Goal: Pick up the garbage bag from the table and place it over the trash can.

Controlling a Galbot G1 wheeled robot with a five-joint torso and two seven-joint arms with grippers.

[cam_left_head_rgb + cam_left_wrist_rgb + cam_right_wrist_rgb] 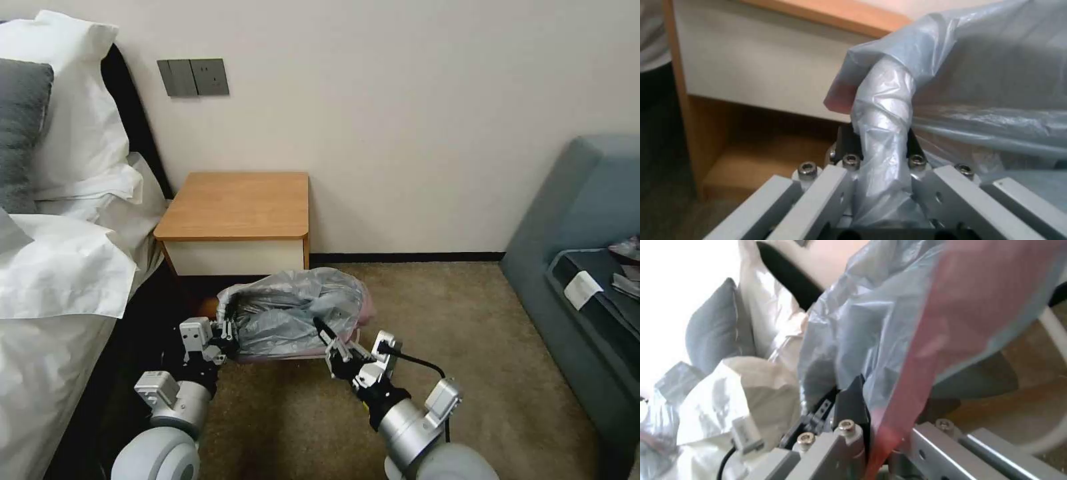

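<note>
Left gripper [230, 331] and right gripper [325, 331], lower centre, both clamped on garbage bag [293, 310] edges; bare carpet [453, 320] at right.

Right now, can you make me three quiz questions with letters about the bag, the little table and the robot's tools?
1. Where is the bag?
A. on the bed
B. in front of the table, off its top
C. on the sofa

2. What colour is the table's top?
A. orange-brown
B. green
C. black

3. What is the left tool doing?
A. hanging open
B. holding a pillow
C. pinching the bag

Answers:
1 B: the bag hangs between both tools below the tabletop.
2 A: the top shows orange-brown.
3 C: twisted plastic sits clamped between its fingers.
</note>
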